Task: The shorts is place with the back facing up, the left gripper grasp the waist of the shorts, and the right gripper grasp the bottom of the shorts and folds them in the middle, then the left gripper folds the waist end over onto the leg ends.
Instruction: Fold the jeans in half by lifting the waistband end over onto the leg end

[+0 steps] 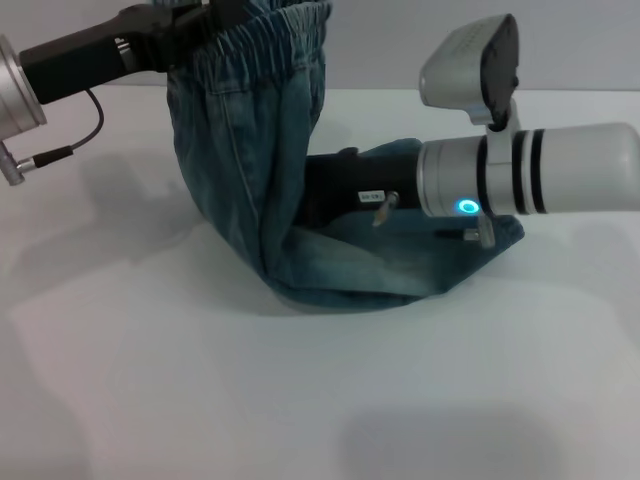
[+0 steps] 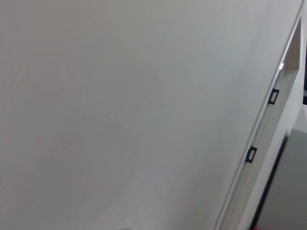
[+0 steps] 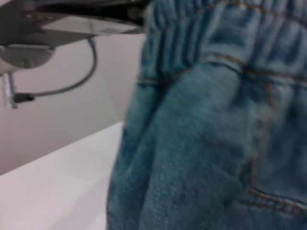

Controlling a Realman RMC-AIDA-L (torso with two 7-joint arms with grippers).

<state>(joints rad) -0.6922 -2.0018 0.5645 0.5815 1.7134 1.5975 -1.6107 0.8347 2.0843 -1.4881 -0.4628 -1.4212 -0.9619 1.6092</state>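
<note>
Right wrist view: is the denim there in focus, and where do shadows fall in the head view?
Right wrist view: the shorts fill the middle and right of the frame, soft and blurred. Head view: sharper; faint grey shadows lie on the white table left of the shorts and near the bottom edge.

Both my arms reach in from opposite sides.
My left end effector (image 1: 195,35) is raised high, clamped; my right end effector (image 1: 335,190) sits low, fingers hidden.
</note>
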